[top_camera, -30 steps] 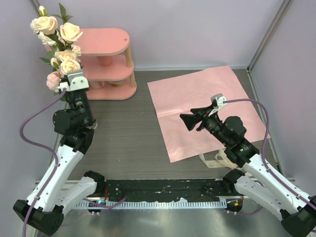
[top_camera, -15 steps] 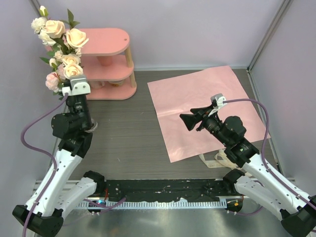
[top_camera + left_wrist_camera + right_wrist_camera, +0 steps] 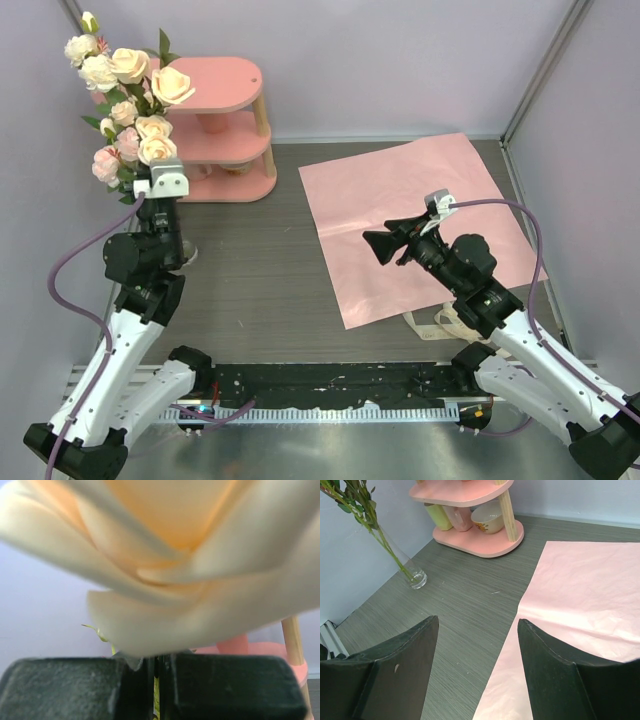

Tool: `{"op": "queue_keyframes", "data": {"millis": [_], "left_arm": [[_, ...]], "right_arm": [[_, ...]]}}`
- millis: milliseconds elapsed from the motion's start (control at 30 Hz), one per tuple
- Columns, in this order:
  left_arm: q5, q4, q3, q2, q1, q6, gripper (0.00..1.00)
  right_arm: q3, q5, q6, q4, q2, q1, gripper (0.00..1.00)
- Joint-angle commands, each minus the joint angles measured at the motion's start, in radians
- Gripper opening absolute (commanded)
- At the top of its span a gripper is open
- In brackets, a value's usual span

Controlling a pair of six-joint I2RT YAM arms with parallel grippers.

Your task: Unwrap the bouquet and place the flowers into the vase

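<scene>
The flowers (image 3: pixel 130 95) were at the upper left of the top view, a bunch of cream and pink roses high above the tabletop (image 3: pixel 260 270). In the right wrist view, their thin green stems ran down into the vase (image 3: pixel 414 577) at the upper left of the frame. Your left pincer (image 3: pixel 157 680) was shut tight on the stems, just under the big rose heads.

I think the bunch is light but top-heavy, and the stems look thin and bendy. The petals are soft, so hold the stems, not the heads. The vase is small, clear glass and much shorter than the stems, so it could tip over when you let go. Open slowly.

Your right pincer (image 3: pixel 477 630) was wide open and held nothing. It hung over the left edge of the pink paper (image 3: pixel 420 220), well apart from the vase. The pink shelf (image 3: pixel 225 120) stood at the back, near the flowers.
</scene>
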Motion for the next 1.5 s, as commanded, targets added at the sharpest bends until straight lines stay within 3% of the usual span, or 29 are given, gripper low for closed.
{"op": "queue_keyframes", "data": {"millis": [0,667,1467], "left_arm": [[0.029,0.025,0.018,-0.001,0.007,0.01,0.0],[0.063,-0.04,0.012,-0.035,0.007,0.06,0.0],[-0.049,0.1,-0.072,-0.023,0.007,0.014,0.0]], "right_arm": [[0.011,-0.006,0.004,0.032,-0.005,0.002,0.7],[0.004,-0.009,0.012,0.042,0.003,0.002,0.7],[0.002,-0.008,0.01,0.031,0.0,0.002,0.7]]}}
